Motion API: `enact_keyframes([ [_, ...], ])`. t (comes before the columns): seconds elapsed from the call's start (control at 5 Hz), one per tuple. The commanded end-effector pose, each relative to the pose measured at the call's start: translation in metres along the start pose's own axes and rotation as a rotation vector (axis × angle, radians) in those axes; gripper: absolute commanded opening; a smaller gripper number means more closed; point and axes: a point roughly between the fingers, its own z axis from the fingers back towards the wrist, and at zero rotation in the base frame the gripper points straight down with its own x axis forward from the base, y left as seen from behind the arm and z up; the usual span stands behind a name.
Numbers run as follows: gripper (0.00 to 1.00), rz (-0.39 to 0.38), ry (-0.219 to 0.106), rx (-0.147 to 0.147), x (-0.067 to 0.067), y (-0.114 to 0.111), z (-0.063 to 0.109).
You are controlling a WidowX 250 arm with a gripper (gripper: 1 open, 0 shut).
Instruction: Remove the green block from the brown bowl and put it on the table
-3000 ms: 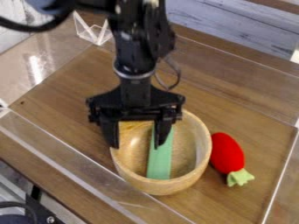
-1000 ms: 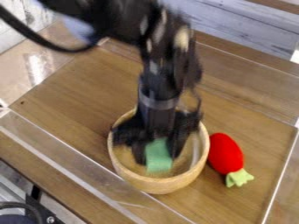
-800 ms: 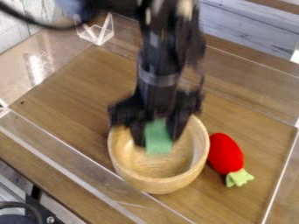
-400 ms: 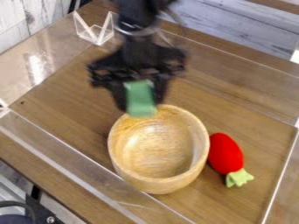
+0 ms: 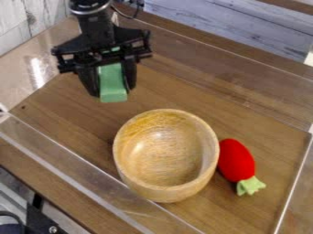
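While the bowl stands with nothing inside it, the table (image 5: pixel 73 114), a brown wood-grain surface, extends beneath every other item. Clear acrylic walls (image 5: pixel 86 175) border it, one running diagonally along the near left side of the view.

The robot arm (image 5: pixel 95 27), dark in finish, enters at the upper left of the view. Its gripper (image 5: pixel 112 71) is positioned over the table, up and to the left of the bowl in the view, well apart from it. The brown bowl (image 5: pixel 167 116) (light wood, with visible grain and a thick rim) rests upright on the table.

The strawberry toy (image 5: pixel 236 160) lies on the table just beside the bowl, on the right side of the view, with its green stem (image 5: pixel 251 186) directed toward the lower right.

The green block (image 5: pixel 113 83) is located outside the bowl. The pincer is closed on the block's upper part; the exposed length hangs below the dark fingers, approximately upright, with its flat face toward the camera.
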Motion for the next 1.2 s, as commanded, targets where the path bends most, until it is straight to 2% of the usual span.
enact_keyframes([
  [0.0,0.00,-0.020,-0.028,-0.018,-0.006,-0.011,0.005],
  [0.2,0.00,-0.004,-0.016,-0.009,-0.023,-0.018,0.002],
  [0.4,0.00,0.007,-0.009,-0.012,-0.027,-0.026,-0.001],
  [0.6,0.00,0.001,0.001,-0.018,-0.032,-0.027,-0.010],
  [0.8,0.00,-0.028,-0.011,-0.026,-0.029,-0.028,-0.017],
  [1.0,0.00,-0.036,-0.023,-0.024,-0.019,-0.032,-0.019],
])
